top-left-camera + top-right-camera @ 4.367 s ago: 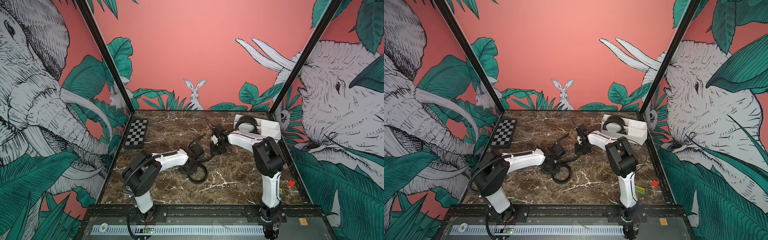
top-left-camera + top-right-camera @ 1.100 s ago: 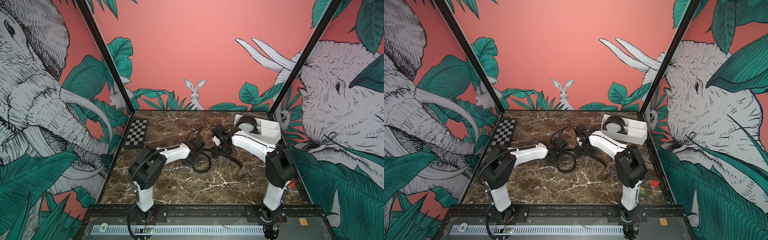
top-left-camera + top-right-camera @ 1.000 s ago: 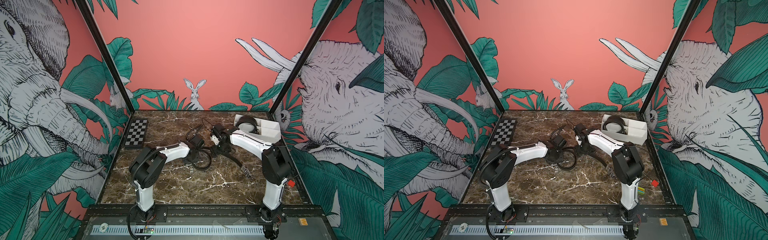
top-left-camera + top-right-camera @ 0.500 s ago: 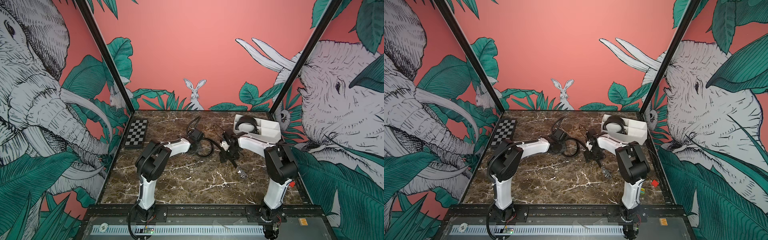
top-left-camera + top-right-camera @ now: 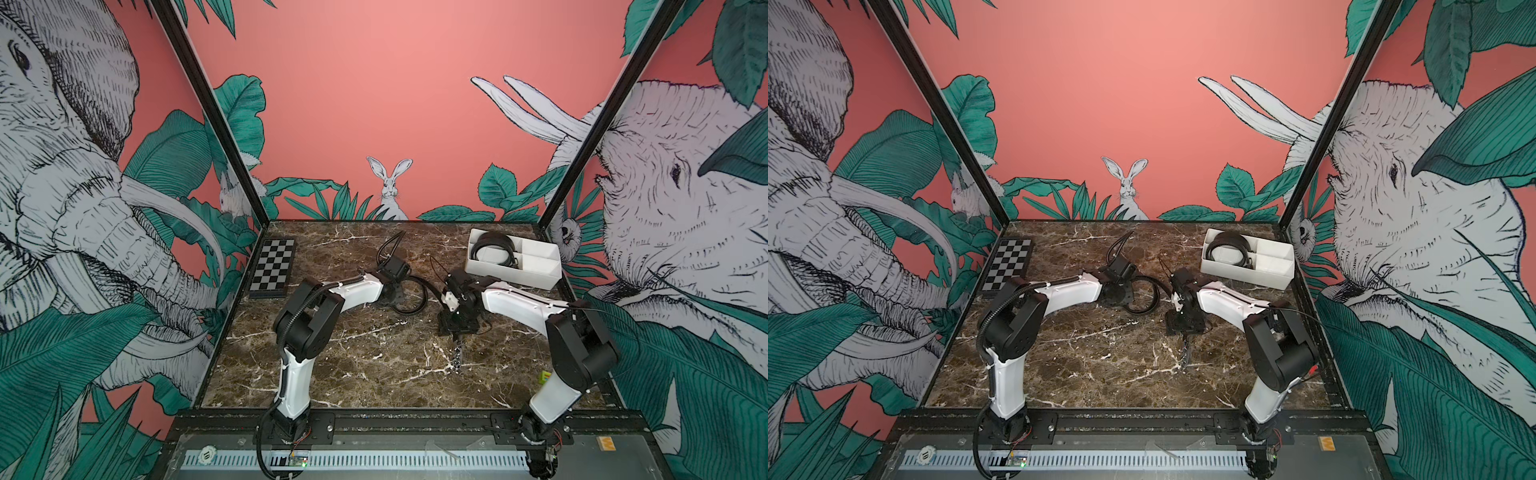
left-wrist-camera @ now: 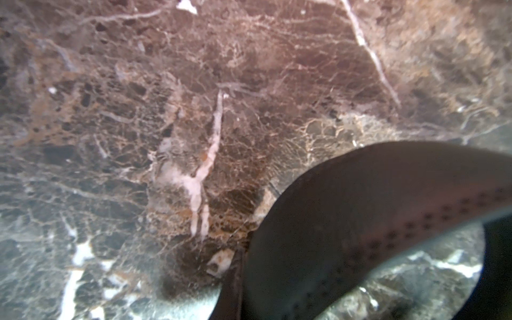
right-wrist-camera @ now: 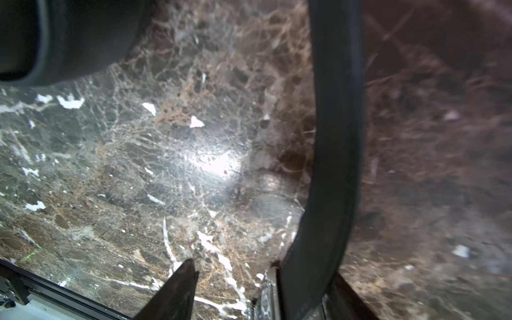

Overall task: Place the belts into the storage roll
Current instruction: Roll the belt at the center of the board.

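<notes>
Beside the left gripper (image 5: 394, 296), clamped on the loop of a long black flexible belt (image 6: 360, 221), the right gripper (image 5: 457, 330) has slid tailward, jaws apart, so coiling continues.

I judge this a robotics lab test cell, not a home or shop. Grounds follow. A marble-print worktop (image 5: 374, 374) is boxed on three sides by walls (image 5: 374, 104) printed with a jungle mural, and the walls are framed by black posts (image 5: 208, 112). A left arm (image 5: 357, 291) and a right arm (image 5: 515, 307) are bolted to a black rail (image 5: 415, 419) along the worktop's front edge. A slotted cable duct (image 5: 374, 459) runs in front of the rail. A checkered board (image 5: 272, 268) lies at the worktop's back left corner.
</notes>
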`<action>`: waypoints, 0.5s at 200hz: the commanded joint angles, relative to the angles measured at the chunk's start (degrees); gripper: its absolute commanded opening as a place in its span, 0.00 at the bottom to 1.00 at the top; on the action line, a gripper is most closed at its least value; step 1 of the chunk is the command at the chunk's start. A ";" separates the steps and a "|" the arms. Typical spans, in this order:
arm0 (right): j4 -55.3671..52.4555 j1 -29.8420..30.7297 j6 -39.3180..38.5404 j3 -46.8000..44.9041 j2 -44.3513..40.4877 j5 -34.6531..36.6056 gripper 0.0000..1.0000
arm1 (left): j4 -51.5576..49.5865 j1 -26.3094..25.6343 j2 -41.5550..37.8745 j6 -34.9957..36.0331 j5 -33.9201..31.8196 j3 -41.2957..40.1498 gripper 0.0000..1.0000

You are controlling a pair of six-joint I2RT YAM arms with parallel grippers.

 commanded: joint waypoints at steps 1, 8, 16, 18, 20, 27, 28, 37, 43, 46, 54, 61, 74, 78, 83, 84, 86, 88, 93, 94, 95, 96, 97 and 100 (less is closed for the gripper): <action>1.80 2.22 2.52 -0.31 1.29 -2.28 0.65 | -24.29 0.59 11.47 3.33 0.42 -2.96 0.00; 2.42 2.74 3.00 -0.66 1.51 -2.59 0.65 | -26.29 0.60 11.90 3.89 0.13 -1.75 0.00; 3.25 3.26 3.62 -1.09 1.48 -2.96 0.63 | -27.75 0.60 12.20 4.84 -0.25 -0.71 0.00; 3.42 3.39 3.87 -1.28 1.54 -3.02 0.62 | -28.13 0.60 12.29 5.14 -0.19 -0.55 0.00; 3.68 3.51 4.17 -1.32 1.55 -3.21 0.61 | -28.49 0.60 12.31 5.37 -0.11 -0.34 0.00; 4.82 4.20 5.17 -2.02 1.42 -3.97 0.56 | -29.64 0.60 12.49 6.03 -0.43 0.28 0.00; 5.06 4.30 5.34 -2.16 1.36 -4.16 0.56 | -29.77 0.55 12.54 6.13 -0.48 0.36 0.00; 7.05 5.39 7.19 -3.23 0.98 -5.66 0.51 | -30.99 0.61 12.69 6.64 -0.85 0.89 0.00; 8.49 6.43 8.73 -3.87 0.65 -6.41 0.50 | -31.52 0.62 12.67 6.59 -1.31 1.05 0.00; 9.25 7.02 9.56 -4.23 0.53 -6.70 0.50 | -31.60 0.60 12.67 6.67 -1.39 1.05 0.00; 11.25 8.65 11.67 -4.94 0.35 -7.52 0.49 | -32.18 0.60 12.88 6.85 -1.23 1.27 0.00; 12.83 9.89 13.12 -5.27 0.33 -8.44 0.49 | -32.85 0.60 13.02 6.81 -1.47 1.65 0.00; 13.80 11.30 14.53 -5.30 -0.17 -8.79 0.49 | -34.04 0.59 12.95 7.51 -0.75 1.98 0.02; 13.85 11.42 14.72 -5.34 -0.51 -8.82 0.49 | -34.54 0.59 12.74 7.68 -1.00 2.04 0.02; 13.88 11.47 14.88 -5.38 -1.13 -8.97 0.49 | -34.78 0.59 12.24 7.93 -1.33 2.01 0.02; 13.85 11.45 14.89 -5.38 -1.28 -8.95 0.49 | -34.76 0.59 12.15 7.96 -1.36 1.97 0.02; 13.80 11.37 14.92 -5.38 -1.61 -8.89 0.49 | -34.87 0.60 11.97 8.05 -1.39 1.83 0.02; 13.77 11.31 14.91 -5.38 -1.98 -8.70 0.50 | -34.90 0.60 11.84 8.18 -1.39 1.73 0.03; 13.25 11.10 14.56 -5.22 -2.92 -7.98 0.52 | -35.05 0.60 11.63 8.42 -1.40 1.70 0.03; 13.05 11.04 14.47 -5.17 -3.14 -7.71 0.53 | -35.20 0.60 11.62 8.47 -1.44 1.77 0.03; 12.90 11.02 14.38 -5.10 -3.34 -7.48 0.54 | -35.32 0.60 11.62 8.50 -1.46 1.81 0.03; 12.70 10.87 14.25 -5.02 -3.53 -7.28 0.55 | -35.46 0.60 11.62 8.60 -1.52 1.82 0.03; 12.51 10.80 14.18 -4.94 -3.66 -7.09 0.55 | -35.54 0.60 11.62 8.65 -1.54 1.92 0.03; 11.96 10.48 13.86 -4.83 -4.24 -6.47 0.57 | -35.93 0.60 11.68 8.80 -1.83 2.28 0.03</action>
